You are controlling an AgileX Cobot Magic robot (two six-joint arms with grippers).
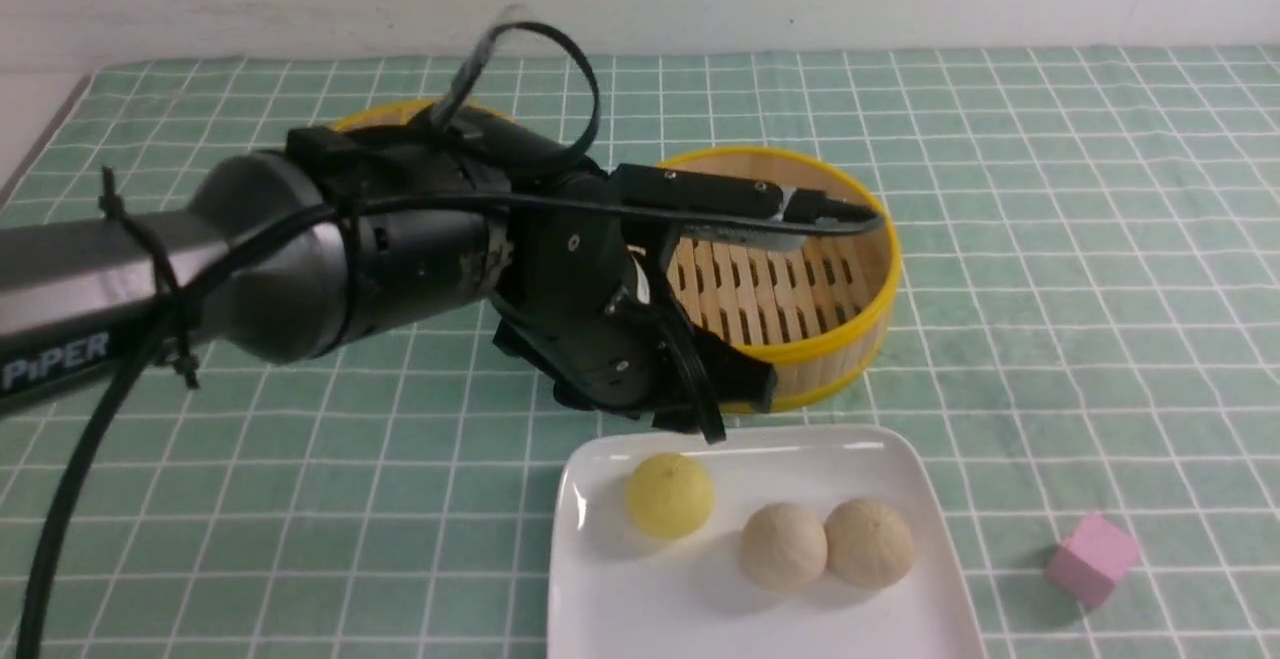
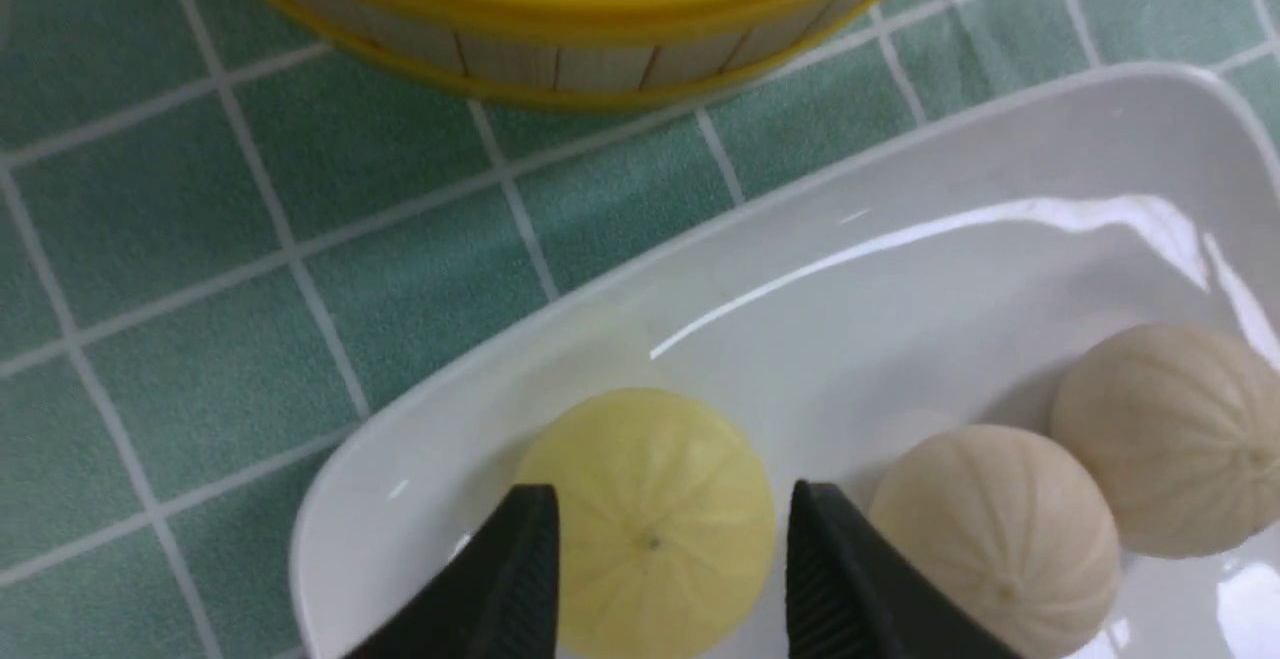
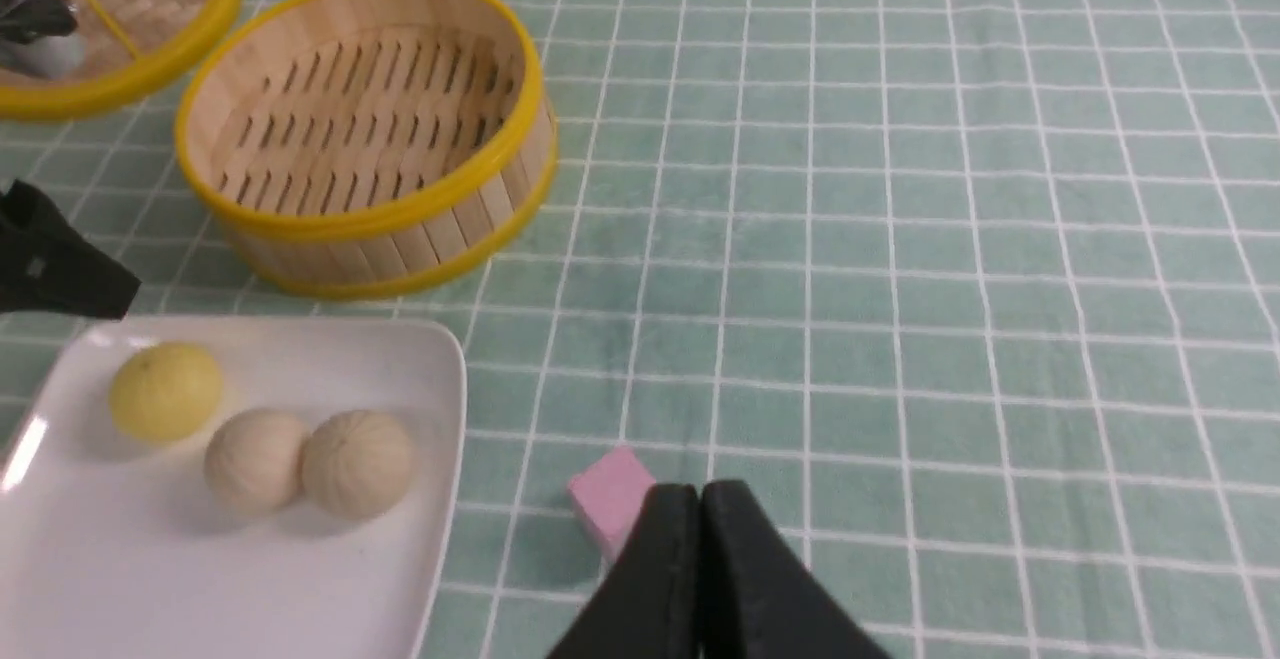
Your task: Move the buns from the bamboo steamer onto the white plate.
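Observation:
The bamboo steamer stands empty at mid-table. In front of it the white plate holds the pale yellow bun and the cream-beige bun. My left gripper hangs open just above the yellow bun, one finger to each side, over the plate's far edge. In the right wrist view my right gripper is shut and empty above the cloth; the front view does not show it.
A darker tan bun touches the cream-beige one on the plate. A pink cube lies right of the plate. The woven lid lies behind my left arm. A green checked cloth covers the table.

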